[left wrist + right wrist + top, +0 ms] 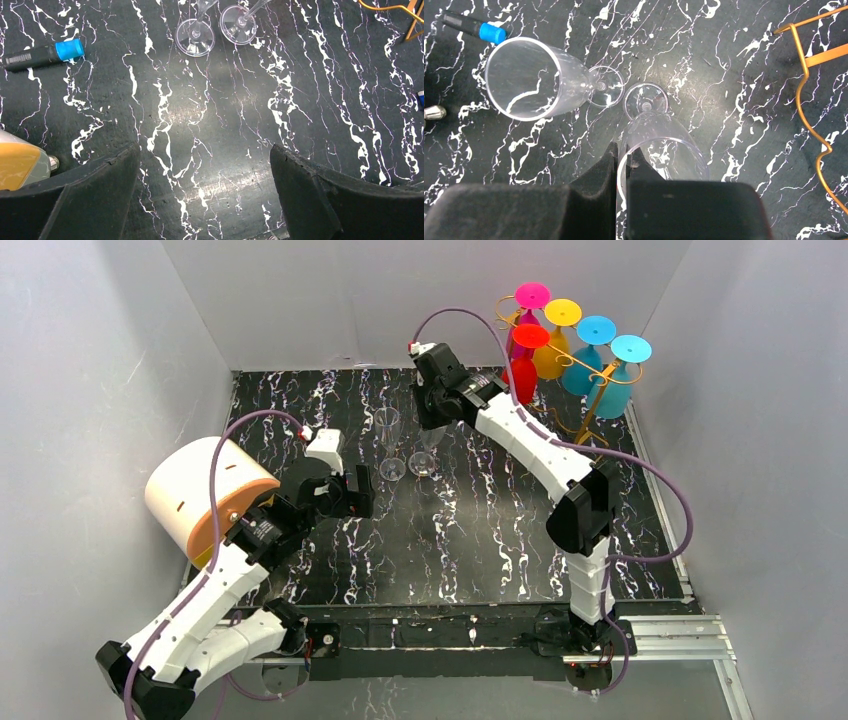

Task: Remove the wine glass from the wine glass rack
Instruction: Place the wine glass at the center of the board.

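Right gripper (pixel 621 159): closed down to a narrow slit on the rim wall of a clear wine glass (pixel 659 145), one finger either side of the wall. This glass stands upright on the bench (pixel 480 540), off the wine glass rack (pixel 826 54). In the right wrist view its foot sits at 12 o'clock from the fingertips, resting on the marble. The rack's gold wire lies at 2 to 3 o'clock from the gripper, well apart from the held glass.

Second clear glass (pixel 534 80): upright at 10 o'clock from the right gripper, with its foot just beside the foot of the held glass. Whether the two feet touch cannot be told. Through both bowls only the bench veining shows.

In the overhead view the rack stands at 1 o'clock on the bench. Five coloured glasses (pixel 583 370) hang from it upside down, feet uppermost.

Left gripper (pixel 205 160): jaws spread wide, holding nothing and high over bare marble. The two clear feet lie at 12 o'clock from it, side by side.

Other items: a marker with a blue cap (pixel 45 54) lies on the bench at 10 o'clock from the left gripper. A cream and orange cylinder (pixel 205 495) sits at the bench's 9 o'clock edge, contents not discernible.
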### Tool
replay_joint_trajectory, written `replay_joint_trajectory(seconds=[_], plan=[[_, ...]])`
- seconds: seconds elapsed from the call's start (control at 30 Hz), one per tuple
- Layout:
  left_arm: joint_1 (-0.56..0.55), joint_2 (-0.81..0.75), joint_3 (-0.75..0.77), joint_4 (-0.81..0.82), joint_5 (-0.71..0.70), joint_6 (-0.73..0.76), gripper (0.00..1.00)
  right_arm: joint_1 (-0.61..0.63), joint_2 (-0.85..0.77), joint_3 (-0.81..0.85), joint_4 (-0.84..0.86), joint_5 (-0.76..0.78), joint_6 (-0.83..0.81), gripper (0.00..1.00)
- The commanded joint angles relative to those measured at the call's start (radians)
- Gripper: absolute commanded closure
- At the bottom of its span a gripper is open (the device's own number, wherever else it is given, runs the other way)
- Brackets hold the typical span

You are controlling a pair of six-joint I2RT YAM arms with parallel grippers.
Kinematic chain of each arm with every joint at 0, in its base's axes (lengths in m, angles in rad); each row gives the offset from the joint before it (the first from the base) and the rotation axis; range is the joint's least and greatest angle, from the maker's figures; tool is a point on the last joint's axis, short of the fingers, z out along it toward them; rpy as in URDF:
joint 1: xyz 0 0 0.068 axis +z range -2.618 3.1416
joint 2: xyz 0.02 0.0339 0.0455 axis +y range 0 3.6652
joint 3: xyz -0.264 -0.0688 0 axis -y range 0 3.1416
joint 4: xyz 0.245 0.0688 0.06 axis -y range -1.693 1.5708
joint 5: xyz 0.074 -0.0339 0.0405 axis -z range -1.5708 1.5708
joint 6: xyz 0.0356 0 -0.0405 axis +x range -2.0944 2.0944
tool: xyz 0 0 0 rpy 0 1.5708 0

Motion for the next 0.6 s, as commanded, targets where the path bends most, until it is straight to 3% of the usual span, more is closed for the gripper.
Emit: replay_joint_trajectory(seconds=[0.0,0.27,0.5,0.57], plan=[[0.005,-0.013,0.045,-0.027,-0.034,-0.006,0.02,0.005,0.033,0.081,-0.020,0.045,-0.020,0.99],[0.005,-0.019,0.059,-0.041,-0.044,0.013,0.02,0.007,0.099,0.135,-0.043,0.048,-0.052,0.99],[0.005,-0.025,0.078,-0.053,-0.054,0.019,0.02,0.009,0.154,0.209,-0.059,0.046,-0.070,0.85],[0.005,-0.021,0.084,-0.058,-0.049,0.024,0.02,0.008,0.164,0.232,-0.059,0.041,-0.072,0.77]])
